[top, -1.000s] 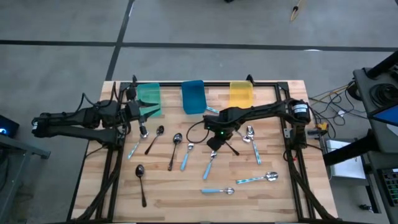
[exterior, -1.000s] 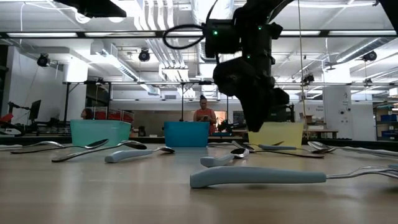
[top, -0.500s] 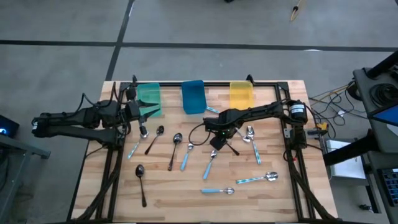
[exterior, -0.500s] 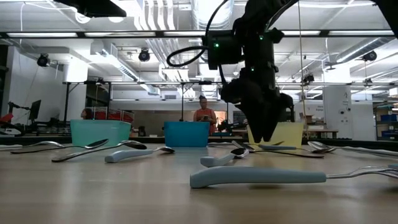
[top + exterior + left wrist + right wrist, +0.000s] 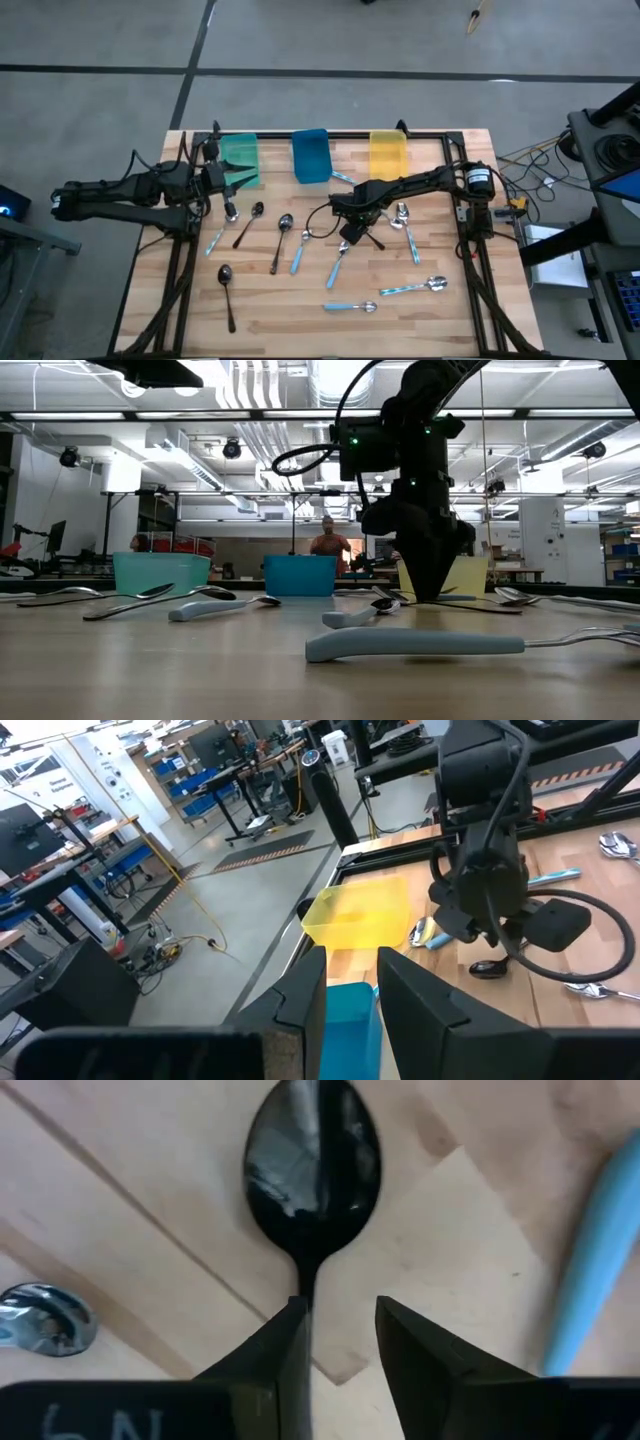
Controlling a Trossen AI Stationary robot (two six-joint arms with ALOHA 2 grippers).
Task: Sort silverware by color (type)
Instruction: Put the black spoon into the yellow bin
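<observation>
Small spoons lie flat on the wooden table (image 5: 440,320): some with light-blue handles (image 5: 300,250) (image 5: 350,306) (image 5: 412,288), others dark all over (image 5: 226,290) (image 5: 248,222). My right gripper (image 5: 350,231) (image 5: 425,592) points straight down, low over a dark spoon (image 5: 312,1155) at the table's middle. It is open, and the spoon's thin neck runs in by the edge of one finger (image 5: 285,1350). My left gripper (image 5: 235,178) (image 5: 350,995) waits open above the teal bin (image 5: 240,152), with nothing between its fingers. My right gripper comes at the dark spoon from above, fingers pointing down. The spoon's neck (image 5: 300,1292) passes just at the inner edge of one finger, while its bowl lies flat on the table. I cannot tell whether the finger touches it.
Three bins stand along the far edge: teal, blue (image 5: 310,155) and yellow (image 5: 387,150). A silver spoon bowl (image 5: 45,1320) and a light-blue handle (image 5: 595,1250) lie close to the right gripper. A black frame borders the table. A person stands far behind in the room (image 5: 326,545).
My right gripper has gone down toward the dark spoon at the table's middle, until its fingertips stand just above the tabletop. The spoons have stayed where they were.
</observation>
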